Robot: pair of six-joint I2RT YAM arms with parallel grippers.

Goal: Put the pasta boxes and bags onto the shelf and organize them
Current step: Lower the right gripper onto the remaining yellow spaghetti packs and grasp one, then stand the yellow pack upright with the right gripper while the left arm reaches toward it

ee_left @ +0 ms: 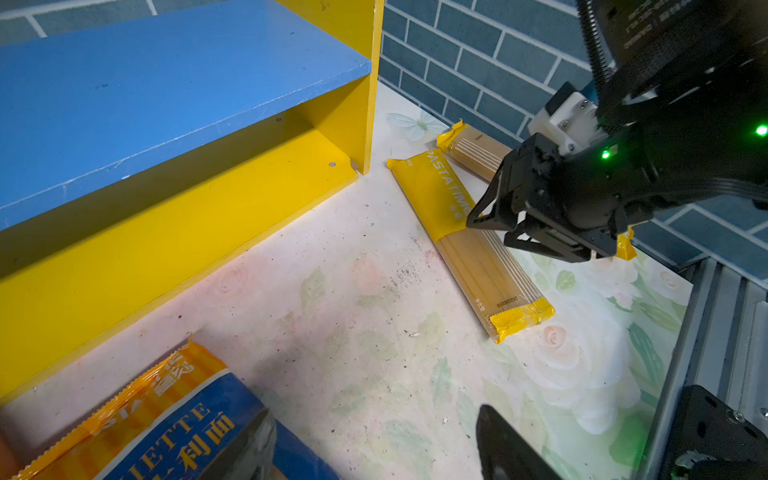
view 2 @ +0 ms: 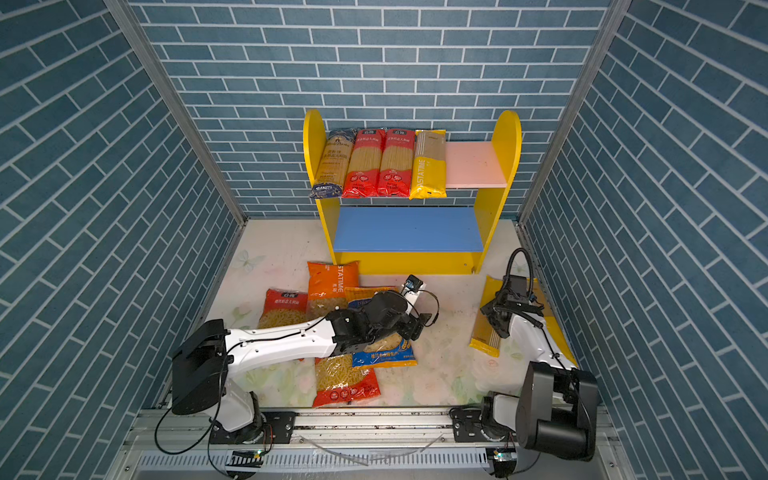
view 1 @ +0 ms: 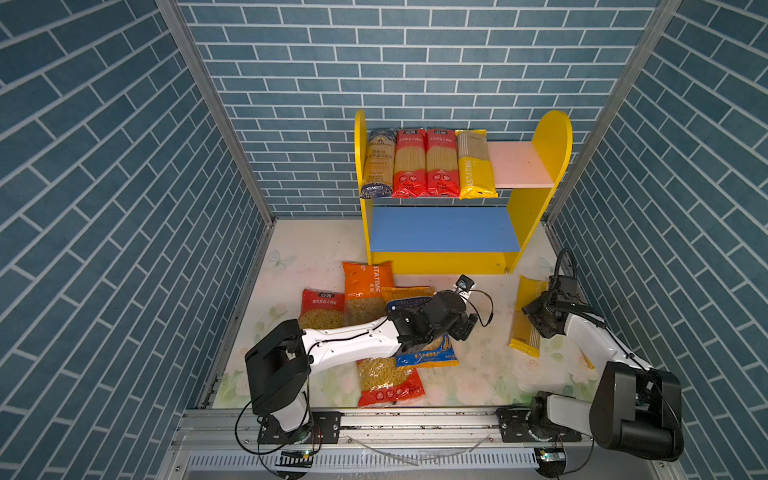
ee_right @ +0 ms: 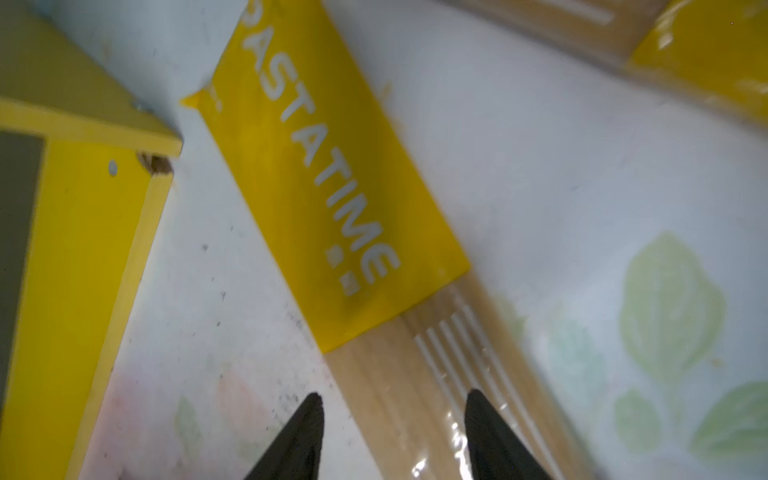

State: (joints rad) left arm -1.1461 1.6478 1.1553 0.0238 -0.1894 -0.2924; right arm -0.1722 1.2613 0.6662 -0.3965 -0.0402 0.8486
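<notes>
The shelf [view 1: 548,141] holds a dark blue spaghetti pack [view 1: 378,166], two red ones [view 1: 409,166] and a yellow one [view 1: 473,166] on its pink board [view 1: 519,166]; the blue board [view 1: 444,228] is bare. My right gripper [view 1: 534,316] [ee_right: 392,415] is open, low over a yellow PASTATIME pack [view 1: 524,336] [ee_right: 332,199] lying on the table, one fingertip beside it and one above it. A second yellow pack [ee_left: 473,149] lies to the right of it. My left gripper [view 1: 465,326] [ee_left: 374,449] is open and empty at the edge of the blue-yellow bag [view 1: 428,353] [ee_left: 174,432].
An orange bag [view 1: 365,286], a red bag [view 1: 322,309] and another red bag [view 1: 388,382] lie in a loose pile under the left arm. Blue brick walls close in the sides and back. An aluminium rail [view 1: 415,419] runs along the front.
</notes>
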